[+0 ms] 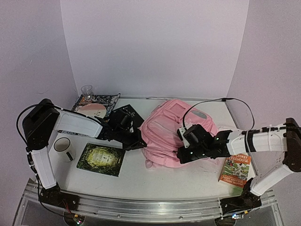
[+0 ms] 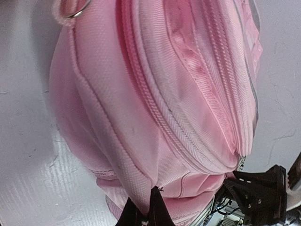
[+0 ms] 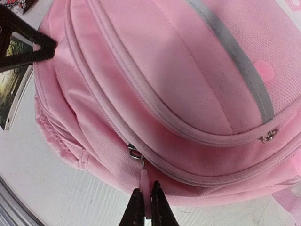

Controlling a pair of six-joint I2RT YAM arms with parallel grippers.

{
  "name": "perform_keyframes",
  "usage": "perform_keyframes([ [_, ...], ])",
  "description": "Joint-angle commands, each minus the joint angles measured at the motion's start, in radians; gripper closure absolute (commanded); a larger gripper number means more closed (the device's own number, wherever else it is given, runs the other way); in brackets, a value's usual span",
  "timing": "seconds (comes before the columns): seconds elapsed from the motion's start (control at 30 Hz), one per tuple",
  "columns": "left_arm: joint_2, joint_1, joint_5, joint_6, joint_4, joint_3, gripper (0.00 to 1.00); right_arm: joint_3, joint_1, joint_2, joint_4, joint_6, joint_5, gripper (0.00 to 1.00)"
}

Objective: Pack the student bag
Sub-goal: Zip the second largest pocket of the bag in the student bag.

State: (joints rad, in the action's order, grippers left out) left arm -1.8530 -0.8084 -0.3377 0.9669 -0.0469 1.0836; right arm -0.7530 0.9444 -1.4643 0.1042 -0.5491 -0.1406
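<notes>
The student bag [image 1: 171, 129], a soft pale-pink backpack, lies mid-table with its zipped pockets facing up. My left gripper [image 1: 141, 144] is at the bag's left edge, shut on a fold of its fabric [image 2: 141, 186], and the dark fingertips [image 2: 157, 209] pinch the seam. At the bag's near side, my right gripper [image 1: 182, 153] is shut on the pink zipper pull [image 3: 145, 181] that hangs from a metal slider [image 3: 134, 151]. The zip [image 3: 197, 176] looks shut along its visible length. The left gripper's black finger [image 3: 26, 42] shows at the top left of the right wrist view.
A green book [image 1: 101, 159] and a white mug [image 1: 62, 146] sit left of the bag. Behind them are a black notebook [image 1: 127, 115], a patterned tray [image 1: 96, 104] and a clear glass [image 1: 87, 90]. A Treehouse book [image 1: 235, 169] lies at the right, under the right arm.
</notes>
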Motion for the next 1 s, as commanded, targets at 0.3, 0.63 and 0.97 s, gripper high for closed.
perform_keyframes([
  [0.3, 0.086, 0.042, 0.009, -0.142, -0.113, -0.056, 1.00, 0.112, -0.340, 0.177, -0.236, 0.024, -0.159, 1.00],
  [0.63, 0.117, 0.110, 0.026, -0.206, -0.177, -0.055, 1.00, 0.086, -0.435, 0.289, -0.334, 0.058, -0.177, 1.00],
  [0.97, 0.114, 0.147, 0.072, -0.340, -0.281, 0.035, 1.00, 0.086, -0.435, 0.311, -0.348, 0.039, -0.163, 1.00],
])
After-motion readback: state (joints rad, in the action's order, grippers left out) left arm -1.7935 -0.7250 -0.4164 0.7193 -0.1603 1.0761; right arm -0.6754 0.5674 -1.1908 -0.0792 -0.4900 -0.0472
